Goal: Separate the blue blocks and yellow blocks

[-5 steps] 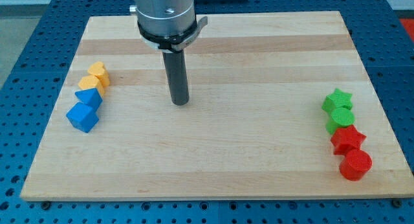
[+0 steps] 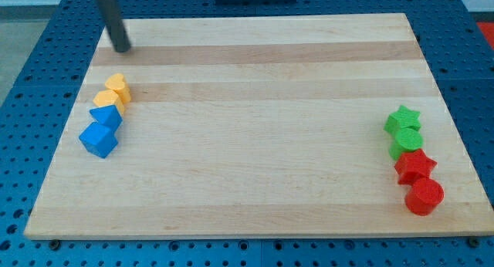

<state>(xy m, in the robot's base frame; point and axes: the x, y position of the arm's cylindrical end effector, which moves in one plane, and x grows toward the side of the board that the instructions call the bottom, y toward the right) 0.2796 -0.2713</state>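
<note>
Two yellow blocks and two blue blocks lie in a touching row at the view's left. A yellow heart-like block (image 2: 118, 86) is uppermost, then a second yellow block (image 2: 108, 99), a blue block (image 2: 107, 116) of unclear shape, and a blue cube (image 2: 98, 139) lowest. My tip (image 2: 122, 49) rests on the wooden board (image 2: 255, 128) near its upper left corner, above the yellow heart block and clear of it.
At the view's right stands another touching row: a green star (image 2: 402, 118), a second green block (image 2: 406, 143), a red star (image 2: 415, 166) and a red cylinder (image 2: 424, 195). A blue pegboard table (image 2: 23, 105) surrounds the board.
My tip has moved from the board's upper middle to its upper left corner, and the arm's metal body has left the view. No block has moved.
</note>
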